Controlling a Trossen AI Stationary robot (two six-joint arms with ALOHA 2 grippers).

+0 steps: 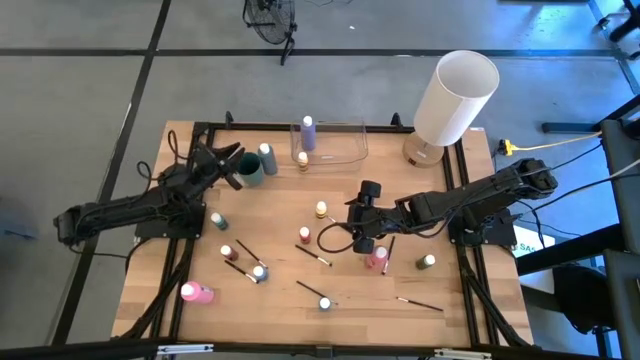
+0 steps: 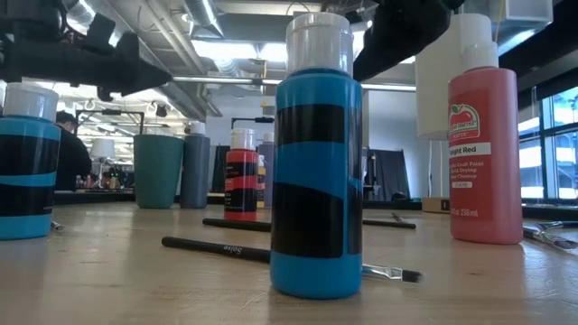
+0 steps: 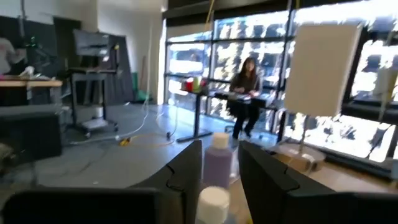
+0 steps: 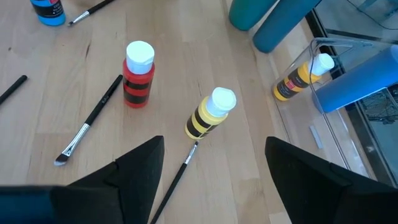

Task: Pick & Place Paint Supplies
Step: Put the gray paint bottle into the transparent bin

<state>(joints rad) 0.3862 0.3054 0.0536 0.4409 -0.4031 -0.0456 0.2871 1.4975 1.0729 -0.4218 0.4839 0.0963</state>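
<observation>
On the left of the pale wooden tabletop (image 1: pixel 280 300), a pink paint bottle with a pale cap (image 1: pixel 196 292) is seen standing upright near the front edge. The left tool (image 1: pixel 237 166) is held over the back left area, beside a dark teal cup (image 1: pixel 251 168) and a grey-blue bottle (image 1: pixel 267 159). In the left wrist view its fingers (image 3: pixel 186 177) stand slightly apart with a white-capped bottle (image 3: pixel 213 204) seen beyond them; they do not touch it.

A clear rectangular plastic container (image 1: pixel 345 150) is placed at the back centre, with a lilac bottle (image 1: pixel 308 132) standing upright inside it and a yellow-and-black striped bottle (image 4: pixel 301 77) standing at its edge.

Toward the middle, a red-and-black striped bottle (image 4: pixel 138 74) and a second yellow-and-black striped bottle (image 4: pixel 209 114) are seen upright, with thin dark-handled paintbrushes (image 4: pixel 89 122) lying loose around them. A blue-and-black bottle (image 2: pixel 316 162) stands close to the low camera.

The right tool (image 1: pixel 363 216) is held over the centre right of the tabletop, its fingers (image 4: pixel 134 171) spread wide with nothing between them. A reddish-pink bottle (image 1: pixel 376 257) lies just beside it, and a green bottle (image 1: pixel 426 262) stands farther right. A large white cylinder (image 1: pixel 455 96) stands at the back right corner.
</observation>
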